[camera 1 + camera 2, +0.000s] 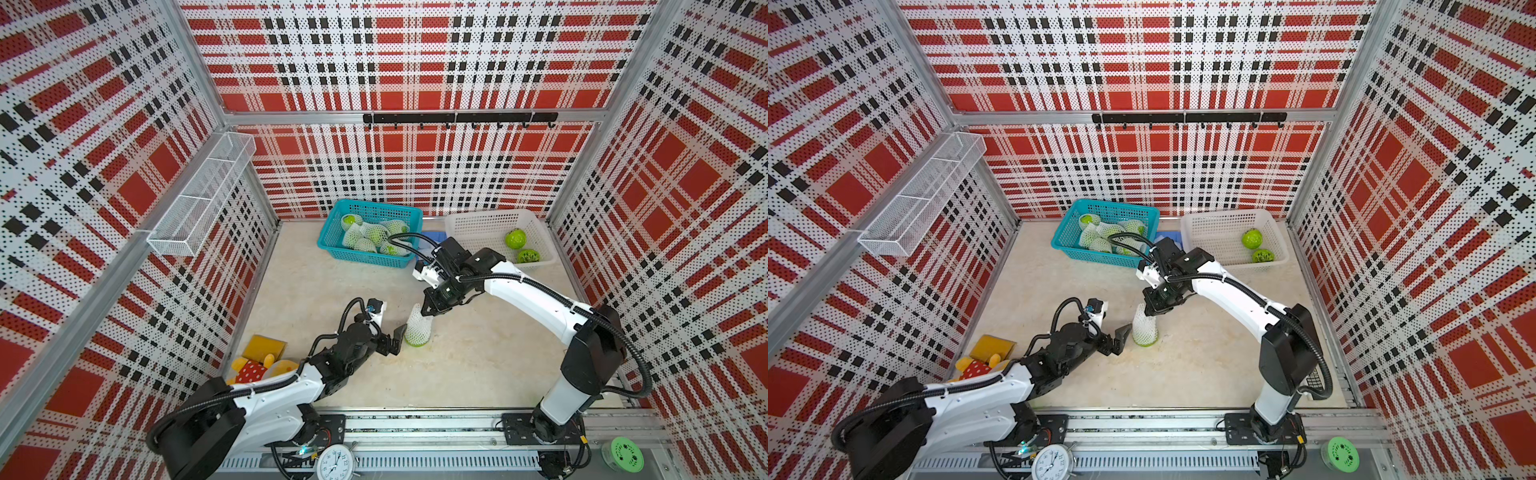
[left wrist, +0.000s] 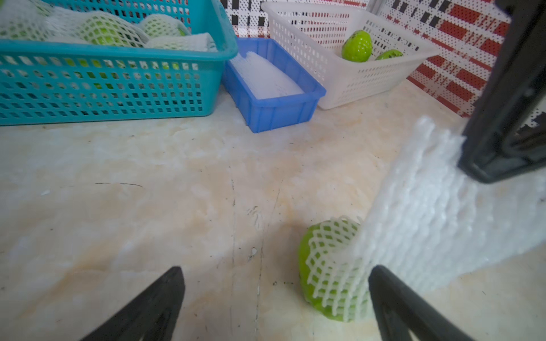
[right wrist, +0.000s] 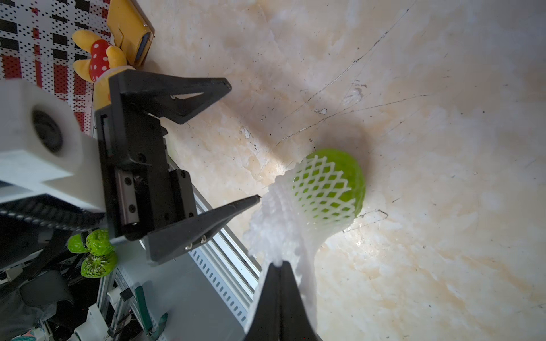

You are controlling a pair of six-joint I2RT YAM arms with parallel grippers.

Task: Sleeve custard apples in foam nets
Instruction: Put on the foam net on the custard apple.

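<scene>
While the right gripper [image 1: 429, 311] clamps shut on the top of the net [image 1: 417, 324], that white sleeve stands nearly upright at the centre of the table [image 1: 478, 374] in both top views. Its long axis runs from the claw down to the green fruit [image 1: 417, 342] resting on the table inside its lower end, with the underside looking partly bare! The left gripper [image 1: 395, 340] is moving just left of it, jaws wide and empty, the nearer one to the fruit; my guess is it goes in low. Upper centre, the teal basket [image 1: 365, 259] holds several netted fruits [image 1: 376, 237]. To its right, the white basket [image 1: 478, 220] holds two bare fruits [image 1: 515, 239]. Between them, the small blue tray [image 2: 274, 115] holds flat spare nets [image 2: 263, 76]
</scene>
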